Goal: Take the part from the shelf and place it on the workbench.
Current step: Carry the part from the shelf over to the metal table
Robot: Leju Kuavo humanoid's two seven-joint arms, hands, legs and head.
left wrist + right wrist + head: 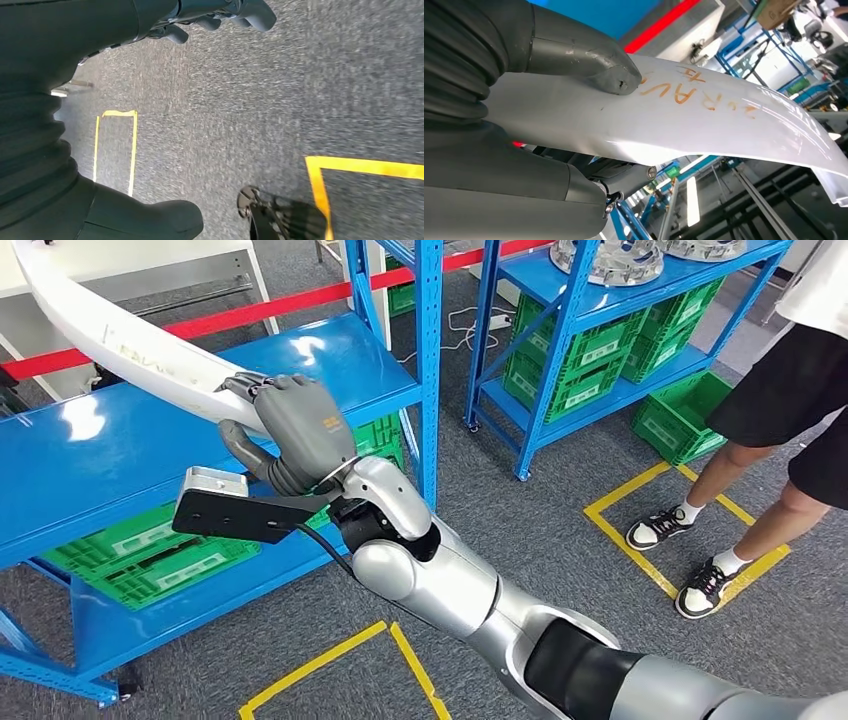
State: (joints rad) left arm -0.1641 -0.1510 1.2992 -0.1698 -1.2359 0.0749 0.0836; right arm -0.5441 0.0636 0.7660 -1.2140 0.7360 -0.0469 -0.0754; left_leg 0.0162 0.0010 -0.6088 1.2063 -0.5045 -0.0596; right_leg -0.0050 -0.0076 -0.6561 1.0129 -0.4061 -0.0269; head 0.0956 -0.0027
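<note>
Blue shelf point(120, 440): right hand point(300, 425) grips white curved part point(120, 340); left hand point(220, 17) open, empty.

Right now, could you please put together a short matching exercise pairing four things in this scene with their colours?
Things:
1. long curved part held by the right hand
2. shelf top
3. crates on the far rack
4. tape squares on the floor

Colours:
A. green
B. yellow
C. white
D. blue

Pairs: 1-C, 2-D, 3-A, 4-B
</note>
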